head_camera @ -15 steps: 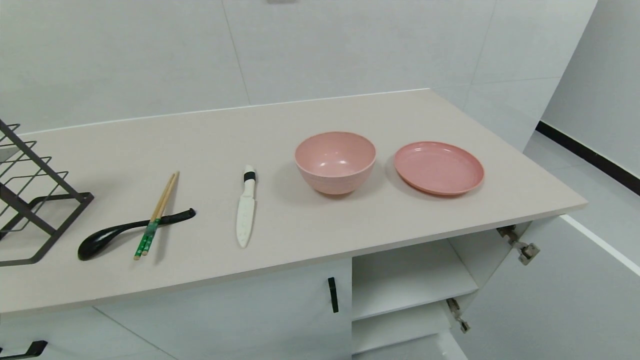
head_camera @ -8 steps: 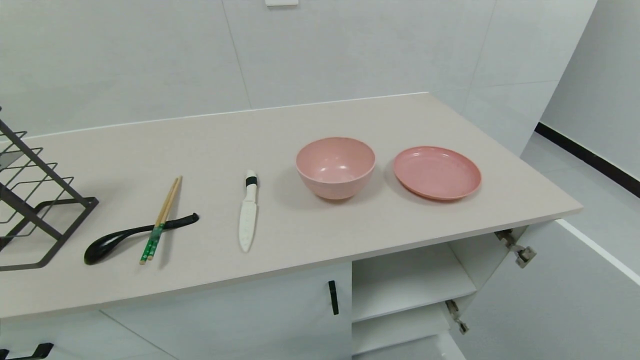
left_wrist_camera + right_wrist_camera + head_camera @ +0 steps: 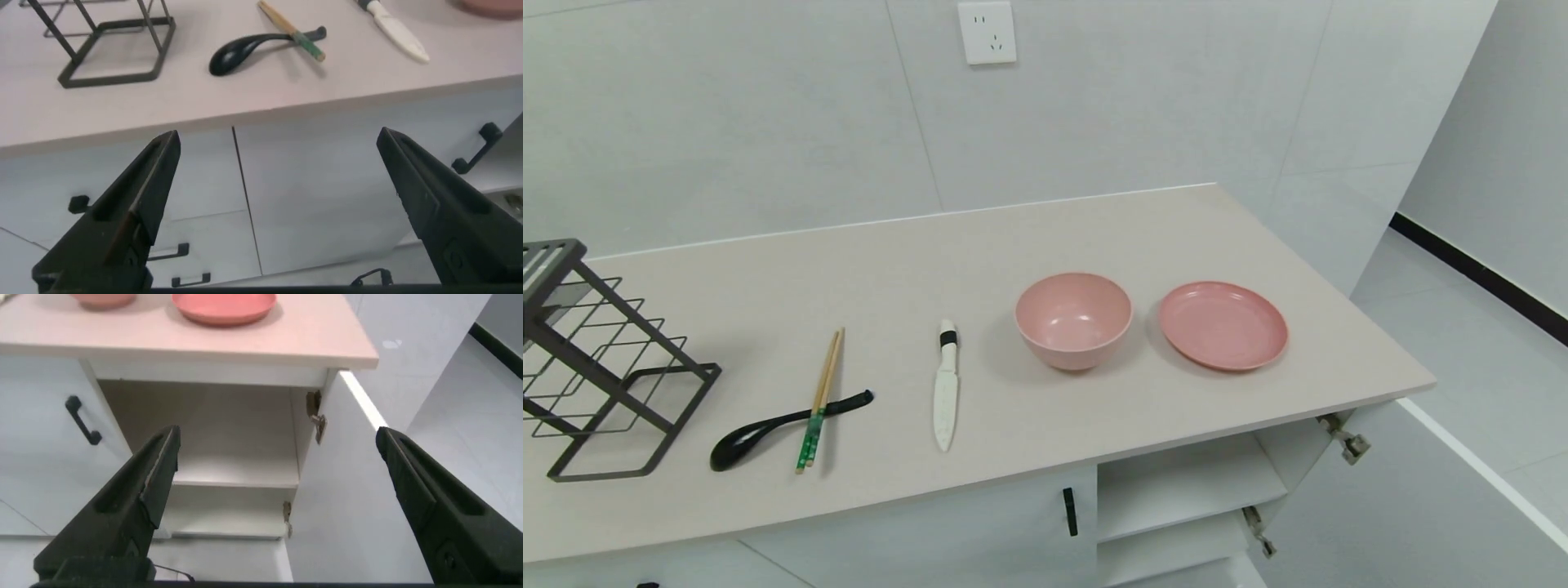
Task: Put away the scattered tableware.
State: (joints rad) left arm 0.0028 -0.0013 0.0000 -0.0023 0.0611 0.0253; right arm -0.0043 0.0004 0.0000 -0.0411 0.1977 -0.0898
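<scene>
Pale tabletop (image 3: 1013, 237) under a white tiled wall, carrying the scattered tableware — one pink bowl (image 3: 1073, 320) at frame centre, one pink plate (image 3: 1223, 324) just right of it, one white knife (image 3: 946, 385) left of the bowl, two chopsticks (image 3: 820, 398) lying across one black spoon (image 3: 768, 426) at lower left. One black wire rack (image 3: 605, 359) at the left edge. Lower right, one cabinet (image 3: 1184, 482) standing open. Spread wide with nothing held — left gripper (image 3: 276, 139) and right gripper (image 3: 275, 434) alike.

Your beige countertop (image 3: 1029, 237) carries, left to right, a black wire rack (image 3: 556, 255), a black spoon (image 3: 737, 447) with chopsticks (image 3: 821, 396) crossing its handle, a white knife (image 3: 945, 396), then a pink bowl (image 3: 1073, 320) just beside a pink plate (image 3: 1223, 324).
</scene>
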